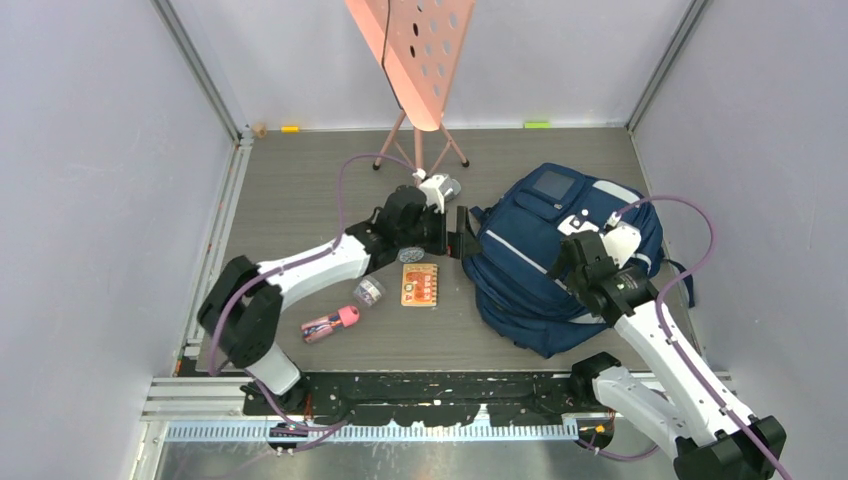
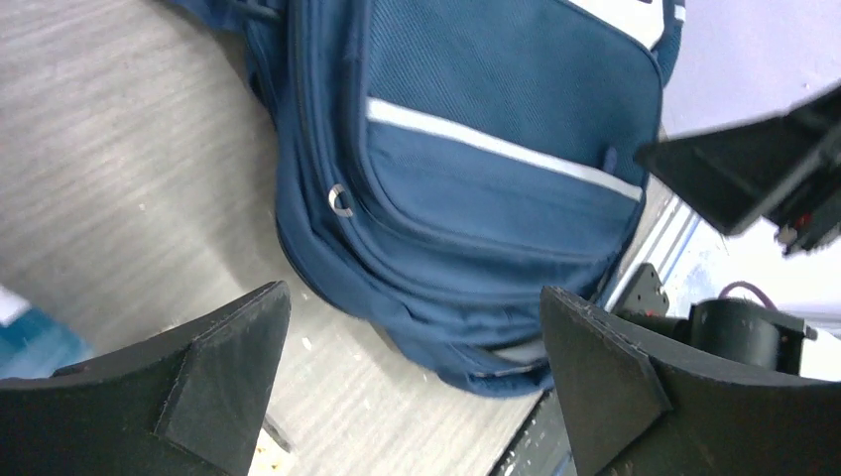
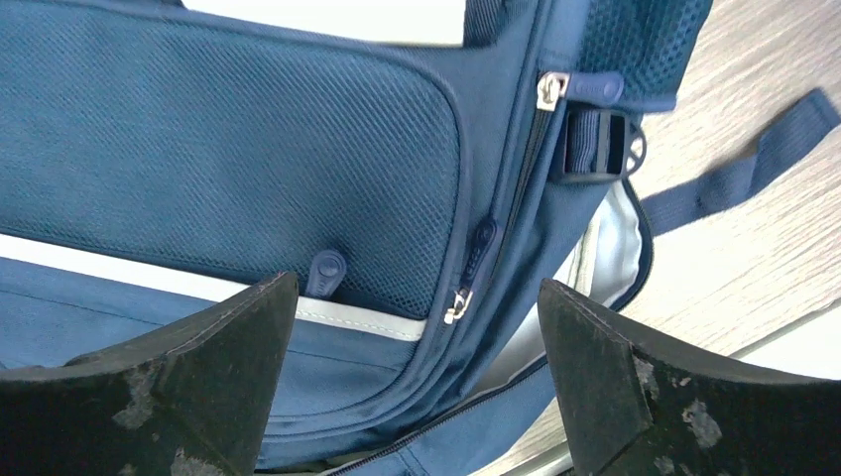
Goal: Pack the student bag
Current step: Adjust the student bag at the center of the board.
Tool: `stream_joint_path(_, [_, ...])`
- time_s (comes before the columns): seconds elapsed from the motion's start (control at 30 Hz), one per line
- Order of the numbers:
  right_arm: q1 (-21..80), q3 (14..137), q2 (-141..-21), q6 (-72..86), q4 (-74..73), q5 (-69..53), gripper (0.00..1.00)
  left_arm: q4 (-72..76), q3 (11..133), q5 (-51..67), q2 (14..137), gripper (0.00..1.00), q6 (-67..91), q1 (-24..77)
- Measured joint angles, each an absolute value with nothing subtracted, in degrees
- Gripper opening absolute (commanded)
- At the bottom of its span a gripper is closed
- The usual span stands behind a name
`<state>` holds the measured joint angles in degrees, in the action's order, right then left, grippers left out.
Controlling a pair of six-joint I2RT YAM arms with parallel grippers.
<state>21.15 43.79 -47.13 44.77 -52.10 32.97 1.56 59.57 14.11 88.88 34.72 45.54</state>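
The student bag [image 1: 530,265] is a navy backpack with grey stripes, lying on the table right of centre. My left gripper [image 1: 464,243] is open and empty at the bag's left edge; in the left wrist view [image 2: 415,387] its fingers frame the bag's lower edge [image 2: 466,198] and bare table. My right gripper [image 1: 563,262] is open and empty just above the bag's right part. In the right wrist view [image 3: 415,382] it hovers over a mesh pocket, a zip pull [image 3: 458,303] and a partly open zip showing grey lining [image 3: 607,248].
An orange card [image 1: 420,284], a small clear round item [image 1: 369,291] and a pink-and-red item [image 1: 330,323] lie on the table left of the bag. A pink perforated stand [image 1: 420,60] rises at the back. Grey walls close in both sides.
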Motion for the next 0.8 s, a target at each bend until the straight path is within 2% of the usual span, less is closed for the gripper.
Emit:
stream_joint_path(0.17, [21.15,40.56,-46.06,47.64,-51.92,31.22,0.94,3.95,64.73,17.74,97.97,0.97,33.65,43.11])
stream_joint_path(0.23, [21.15,39.03,-45.71,48.36,-51.03,30.72,0.88,4.03,66.87,18.11,101.75,0.96,32.82,43.24])
stream_joint_path(0.33, [21.15,37.04,-45.65,48.66,-48.82,30.39,0.71,2.9,69.54,16.38,107.07,0.96,30.7,43.9])
stream_joint_path(0.43, [21.15,35.59,-45.87,48.75,-46.17,29.8,0.61,3.07,69.95,16.56,109.62,0.95,29.82,44.14])
stream_joint_path(0.47, [21.15,35.42,-46.19,48.6,-45.41,29.65,0.57,3.86,69.69,17.1,110.04,0.92,30.06,44.18])
stream_joint_path(0.53, [21.15,35.33,-47.13,48.1,-44.62,29.63,0.49,6.48,68.49,18.28,110.15,0.76,31.2,44.21])
stream_joint_path(0.57, [21.15,35.33,-48.01,47.66,-44.31,29.67,0.47,8.45,67.55,18.87,110.15,0.72,31.99,44.34])
stream_joint_path(0.67, [21.02,35.22,-49.58,46.06,-43.94,30.24,0.34,12.36,65.36,18.96,110.06,0.64,33.47,45.65])
stream_joint_path(0.8, [20.67,35.09,-53.69,42.3,-42.13,32.36,0.25,16.19,61.58,14.9,108.29,0.59,35.05,49.67])
